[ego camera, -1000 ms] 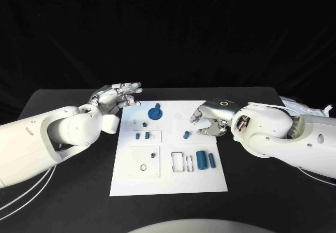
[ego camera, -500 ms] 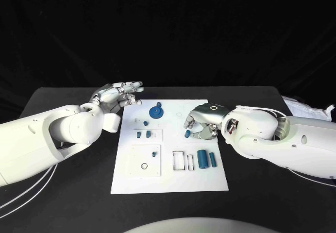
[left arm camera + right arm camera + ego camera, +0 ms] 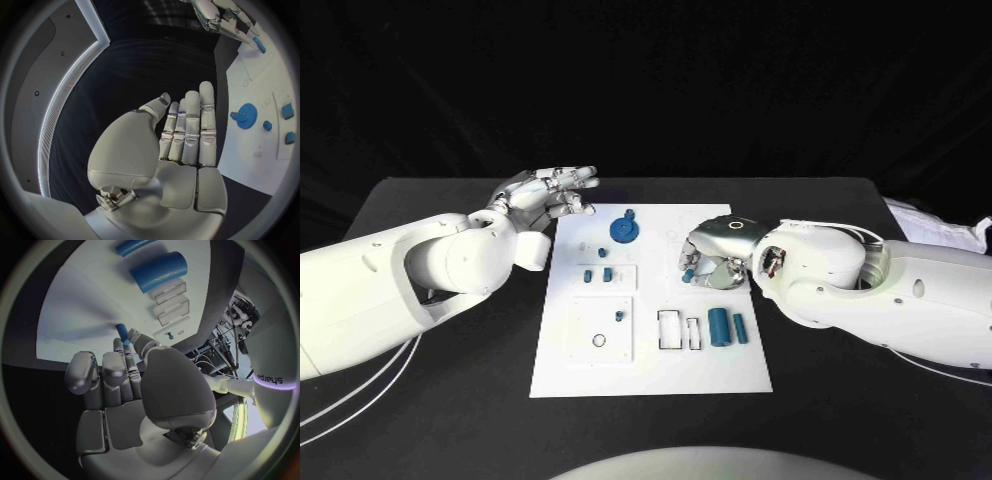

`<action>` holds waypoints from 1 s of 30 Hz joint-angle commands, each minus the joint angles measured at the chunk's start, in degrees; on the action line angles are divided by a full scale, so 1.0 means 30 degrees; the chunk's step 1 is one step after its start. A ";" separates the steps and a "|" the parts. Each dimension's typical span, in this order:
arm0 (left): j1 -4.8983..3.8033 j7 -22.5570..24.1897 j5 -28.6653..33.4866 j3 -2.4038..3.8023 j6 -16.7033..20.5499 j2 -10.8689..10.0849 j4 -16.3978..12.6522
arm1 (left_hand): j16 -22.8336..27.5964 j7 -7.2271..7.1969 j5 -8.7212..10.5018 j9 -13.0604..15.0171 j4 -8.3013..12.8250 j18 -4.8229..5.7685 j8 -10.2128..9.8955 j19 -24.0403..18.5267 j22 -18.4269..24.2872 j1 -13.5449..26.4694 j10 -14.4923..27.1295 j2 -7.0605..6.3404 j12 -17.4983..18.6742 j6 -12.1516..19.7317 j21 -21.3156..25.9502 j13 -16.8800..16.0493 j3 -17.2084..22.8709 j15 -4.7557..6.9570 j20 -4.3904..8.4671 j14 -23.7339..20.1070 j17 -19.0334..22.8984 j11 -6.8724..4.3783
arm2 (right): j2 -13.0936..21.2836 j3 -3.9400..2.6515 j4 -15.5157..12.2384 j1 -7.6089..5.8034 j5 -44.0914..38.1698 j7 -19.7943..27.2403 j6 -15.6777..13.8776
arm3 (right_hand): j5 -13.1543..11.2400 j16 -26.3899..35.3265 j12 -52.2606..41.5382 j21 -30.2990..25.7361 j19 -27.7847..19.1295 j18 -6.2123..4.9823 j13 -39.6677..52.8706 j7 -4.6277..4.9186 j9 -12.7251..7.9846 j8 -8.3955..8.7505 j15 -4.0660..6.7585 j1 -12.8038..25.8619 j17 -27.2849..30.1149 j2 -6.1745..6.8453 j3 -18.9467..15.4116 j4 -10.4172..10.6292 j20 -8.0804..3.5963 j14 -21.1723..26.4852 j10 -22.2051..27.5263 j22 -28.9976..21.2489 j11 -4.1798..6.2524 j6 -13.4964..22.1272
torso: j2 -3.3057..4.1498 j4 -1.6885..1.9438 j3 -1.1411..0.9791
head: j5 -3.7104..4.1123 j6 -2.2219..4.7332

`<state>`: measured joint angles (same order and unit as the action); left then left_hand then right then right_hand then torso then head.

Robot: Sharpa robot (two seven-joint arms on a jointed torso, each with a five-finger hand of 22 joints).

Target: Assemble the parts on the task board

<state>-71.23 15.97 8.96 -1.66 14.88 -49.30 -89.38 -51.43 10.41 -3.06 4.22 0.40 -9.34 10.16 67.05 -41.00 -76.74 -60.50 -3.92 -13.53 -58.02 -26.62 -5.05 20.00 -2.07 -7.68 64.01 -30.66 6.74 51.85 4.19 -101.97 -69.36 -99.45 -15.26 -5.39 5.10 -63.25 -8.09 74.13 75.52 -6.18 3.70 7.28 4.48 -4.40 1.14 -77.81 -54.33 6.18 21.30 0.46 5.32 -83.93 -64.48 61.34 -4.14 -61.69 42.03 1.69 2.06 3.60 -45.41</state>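
Observation:
The white task board (image 3: 651,375) lies mid-table. My right hand (image 3: 713,256) hangs over its right-middle part, its fingers curled, pinching a small blue peg (image 3: 687,272) that still stands on the board. In the right wrist view that peg (image 3: 122,332) pokes out between the thumb and fingertips (image 3: 119,346). My left hand (image 3: 548,190) hovers open beyond the board's far left corner, holding nothing; its fingers (image 3: 187,130) are straight. A blue gear (image 3: 623,232) sits at the board's far end. Two blue cylinders (image 3: 717,327) lie near the right edge.
Small blue pieces (image 3: 596,275) stand in a raised block on the board's left half, with a ring (image 3: 599,341) nearer me. Empty rectangular slots (image 3: 666,331) lie beside the cylinders. White cloth and cables (image 3: 935,225) sit at the table's right edge.
My right hand has moved left across the board to the small blue peg and curled its fingers around it. The left hand has stayed where it was.

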 commanded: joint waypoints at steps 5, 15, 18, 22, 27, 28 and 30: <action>-0.0002 0.0115 -0.0093 0.0015 -0.0357 -0.0011 -0.0055 | -0.0077 0.0045 0.0061 -0.0018 0.0029 -0.0357 0.0079 0.0089 0.0020 -0.0116 0.0128 0.0149 -0.0063 0.0113 0.0122 -0.0025 -0.0104 -0.0001 0.0004 -0.0189 0.0021 0.0002 | -0.0282 0.0003 0.0523 0.0050 -0.0711 -0.0181 0.0378 | 0.0068 -0.0186 0.0071 0.0152 0.0176 0.0131 -0.0026 -0.0057 0.0039 -0.0040 -0.0081 -0.0071 -0.0125 -0.0359 0.0429 -0.0018 -0.0029 -0.0329 -0.0390 0.0142 0.0058 -0.0407 | -0.0005 0.0008 0.0001 | -0.0032 -0.0034; -0.0002 0.0093 -0.0093 0.0015 -0.0361 -0.0058 -0.0051 | -0.0077 0.0045 0.0061 -0.0018 0.0029 -0.0357 0.0079 0.0089 0.0020 -0.0116 0.0128 0.0149 -0.0063 0.0113 0.0122 -0.0025 -0.0104 -0.0001 0.0004 -0.0189 0.0021 0.0002 | -0.0592 0.0007 0.0828 0.0249 -0.0788 -0.0160 0.0280 | 0.0024 -0.0366 0.0134 0.0289 0.0287 0.0175 -0.0011 -0.0066 0.0078 -0.0079 -0.0068 0.0018 -0.0318 -0.0335 0.0567 0.0031 -0.0052 -0.0360 -0.0747 0.0361 0.0086 -0.0711 | 0.0004 -0.0011 -0.0009 | -0.0119 -0.0106; -0.0002 0.0086 -0.0094 0.0015 -0.0352 -0.0080 -0.0045 | -0.0077 0.0045 0.0061 -0.0018 0.0029 -0.0357 0.0079 0.0089 0.0020 -0.0116 0.0128 0.0149 -0.0063 0.0113 0.0122 -0.0025 -0.0104 -0.0001 0.0004 -0.0189 0.0021 0.0002 | -0.0595 0.0007 0.0820 0.0266 -0.0674 -0.0143 0.0185 | 0.0018 -0.0549 0.0151 0.0415 0.0390 0.0212 0.0002 -0.0080 0.0110 -0.0117 -0.0061 0.0113 -0.0518 -0.0325 0.0610 0.0095 -0.0068 -0.0406 -0.0999 0.0563 0.0114 -0.0913 | -0.0010 -0.0014 0.0003 | -0.0108 -0.0136; -0.0002 0.0079 -0.0094 0.0015 -0.0353 -0.0090 -0.0047 | -0.0077 0.0045 0.0061 -0.0018 0.0029 -0.0357 0.0079 0.0089 0.0020 -0.0116 0.0128 0.0149 -0.0063 0.0113 0.0122 -0.0025 -0.0104 -0.0001 0.0004 -0.0189 0.0021 0.0002 | -0.0589 0.0007 0.0796 0.0275 -0.0426 -0.0120 0.0062 | 0.0009 -0.0626 0.0190 0.0466 0.0426 0.0224 0.0007 -0.0097 0.0134 -0.0138 -0.0046 0.0189 -0.0591 -0.0336 0.0645 0.0155 -0.0084 -0.0419 -0.1162 0.0636 0.0137 -0.1055 | 0.0001 -0.0007 -0.0003 | -0.0138 -0.0159; -0.0002 0.0079 -0.0096 0.0015 -0.0351 -0.0091 -0.0045 | -0.0077 0.0045 0.0061 -0.0018 0.0029 -0.0357 0.0079 0.0089 0.0020 -0.0116 0.0128 0.0149 -0.0063 0.0113 0.0122 -0.0025 -0.0104 -0.0001 0.0004 -0.0189 0.0021 0.0002 | -0.0560 0.0007 0.0763 0.0279 -0.0212 -0.0115 -0.0207 | 0.0004 -0.0692 0.0222 0.0504 0.0452 0.0233 0.0010 -0.0114 0.0151 -0.0153 -0.0034 0.0238 -0.0657 -0.0368 0.0678 0.0205 -0.0098 -0.0430 -0.1276 0.0691 0.0159 -0.1159 | -0.0014 0.0004 -0.0009 | -0.0139 -0.0174; -0.0002 0.0079 -0.0096 0.0015 -0.0348 -0.0094 -0.0044 | -0.0077 0.0045 0.0061 -0.0018 0.0029 -0.0357 0.0079 0.0089 0.0020 -0.0116 0.0128 0.0149 -0.0063 0.0113 0.0122 -0.0025 -0.0104 -0.0001 0.0004 -0.0189 0.0021 0.0002 | -0.0547 0.0007 0.0746 0.0279 -0.0197 -0.0120 -0.0366 | 0.0005 -0.0696 0.0226 0.0505 0.0452 0.0233 0.0010 -0.0117 0.0153 -0.0155 -0.0031 0.0239 -0.0660 -0.0376 0.0685 0.0208 -0.0099 -0.0430 -0.1290 0.0692 0.0162 -0.1171 | -0.0014 0.0004 -0.0004 | -0.0139 -0.0174; -0.0002 0.0080 -0.0096 0.0015 -0.0345 -0.0099 -0.0043 | -0.0077 0.0045 0.0061 -0.0018 0.0029 -0.0357 0.0079 0.0089 0.0020 -0.0116 0.0128 0.0149 -0.0063 0.0113 0.0122 -0.0025 -0.0104 -0.0001 0.0004 -0.0189 0.0021 0.0002 | -0.0509 0.0006 0.0691 0.0279 -0.0184 -0.0162 -0.0774 | 0.0013 -0.0748 0.0258 0.0535 0.0471 0.0240 0.0014 -0.0140 0.0173 -0.0170 -0.0008 0.0234 -0.0709 -0.0434 0.0746 0.0229 -0.0115 -0.0436 -0.1414 0.0735 0.0187 -0.1276 | -0.0009 -0.0005 -0.0001 | -0.0143 -0.0171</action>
<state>-71.22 15.93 8.92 -1.65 14.84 -49.62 -89.41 -51.43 10.41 -3.06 4.22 0.40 -9.34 10.16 67.05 -41.00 -76.73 -60.50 -3.92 -13.53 -58.02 -26.62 -5.05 20.00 -2.07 -7.68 64.01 -30.67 6.74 50.28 4.20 -99.73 -68.59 -100.24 -15.46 -6.00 5.06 -65.32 -7.62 75.45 76.54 -6.18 3.71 6.82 4.88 -4.61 1.14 -77.58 -56.42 4.91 23.26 1.03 5.03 -83.93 -68.47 63.49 -3.64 -65.24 42.01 1.67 2.03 3.18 -45.93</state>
